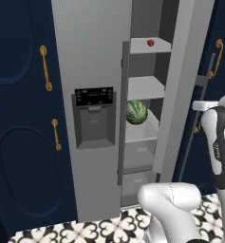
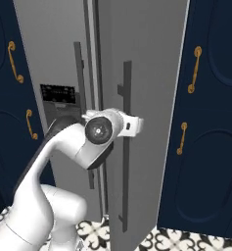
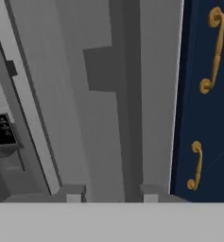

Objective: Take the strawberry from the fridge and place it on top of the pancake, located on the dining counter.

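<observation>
The fridge (image 1: 92,57) stands with its right door (image 2: 147,73) swung partly open. The strawberry (image 1: 150,42), tiny and red, rests on an upper inner shelf (image 1: 154,47). My gripper (image 2: 137,123) is at the outside of that door, level with the long vertical handle (image 2: 126,162). In the hand view my gripper (image 3: 112,194) straddles the handle (image 3: 130,118); the jaws stand apart, with a gap on the left side of the bar. Nothing is held. The pancake and the dining counter are out of view.
A striped green watermelon (image 1: 136,112) sits on a lower fridge shelf. Navy cabinets (image 1: 19,118) with gold handles (image 2: 192,71) flank the fridge on both sides. The black dispenser panel (image 1: 93,96) is on the shut left door. The floor is patterned tile (image 1: 95,230).
</observation>
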